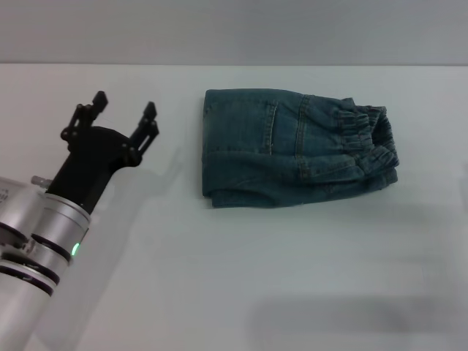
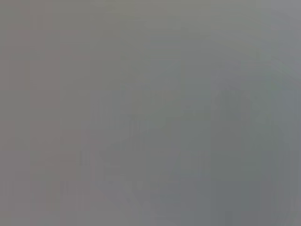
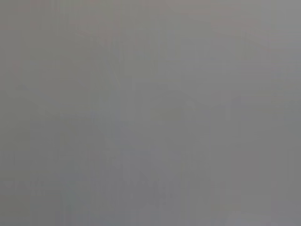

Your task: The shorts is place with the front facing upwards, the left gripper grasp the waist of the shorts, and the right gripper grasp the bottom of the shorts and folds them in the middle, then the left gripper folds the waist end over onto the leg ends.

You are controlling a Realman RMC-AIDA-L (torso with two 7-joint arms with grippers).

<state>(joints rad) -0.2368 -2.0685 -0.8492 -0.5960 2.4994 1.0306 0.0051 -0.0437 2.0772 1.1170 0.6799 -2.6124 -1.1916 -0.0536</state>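
Observation:
The shorts (image 1: 292, 150) lie folded into a compact denim bundle on the white table (image 1: 241, 278), in the head view right of centre. The puckered elastic waist of the shorts (image 1: 369, 135) shows at the bundle's right end, lying on top. A straight folded edge forms the left end; the leg hems are hidden beneath. My left gripper (image 1: 124, 110) hovers to the left of the bundle, apart from it, open with nothing between its prongs. The right gripper is out of view. Both wrist views show only blank grey.
Bare tabletop surrounds the bundle on all sides. The table's far edge (image 1: 234, 66) runs along the back, just beyond the shorts. A faint shadow lies on the table at the front right.

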